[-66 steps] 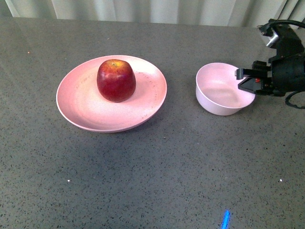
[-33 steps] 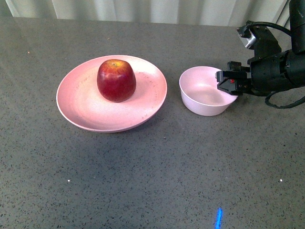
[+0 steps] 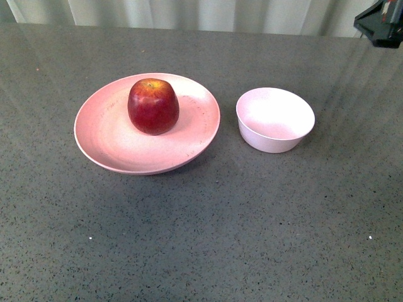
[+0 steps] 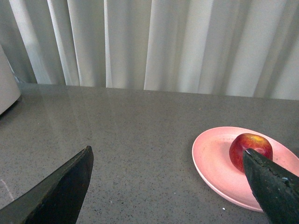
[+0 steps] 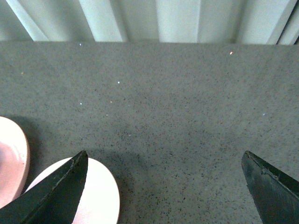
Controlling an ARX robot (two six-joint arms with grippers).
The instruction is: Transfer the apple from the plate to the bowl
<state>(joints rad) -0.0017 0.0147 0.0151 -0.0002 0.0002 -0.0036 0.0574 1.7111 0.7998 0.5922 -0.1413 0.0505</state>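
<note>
While the left gripper [image 4: 167,150] was held well above the grey speckled table [image 3: 201,239], its two dark fingers [image 4: 56,196] were spread wide apart, so that claw was plainly open and gripping zilch. Its wrist cam also caught some pale rounded thing [image 4: 7,79] at the edge of the shot, honestly couldn't tell what it was. Moving along in the front view, the pink plate [image 3: 107,141] sat left of the middle of the table, and the apple [image 3: 153,106] was parked right on it, upright, stem dimple up with the yellow-orange patch on top, sitting toward the far half of the plate rather than dead center. So yeah, the apple was on the plate and not in the bowl. Just beside the plate on its right, close but not touching, stood the little bowl [image 3: 275,119], paler than the plate, opening facing up. Further right, only a dark chunk of the right arm [image 3: 381,22] poked into the top corner of the front view, up by the curtain [image 3: 189,12] and well apart from the bowl. From its own wrist cam the right gripper [image 5: 164,153] had its fingers spread wide too, open over bare table, with the bowl's rim showing next to one fingertip.
</note>
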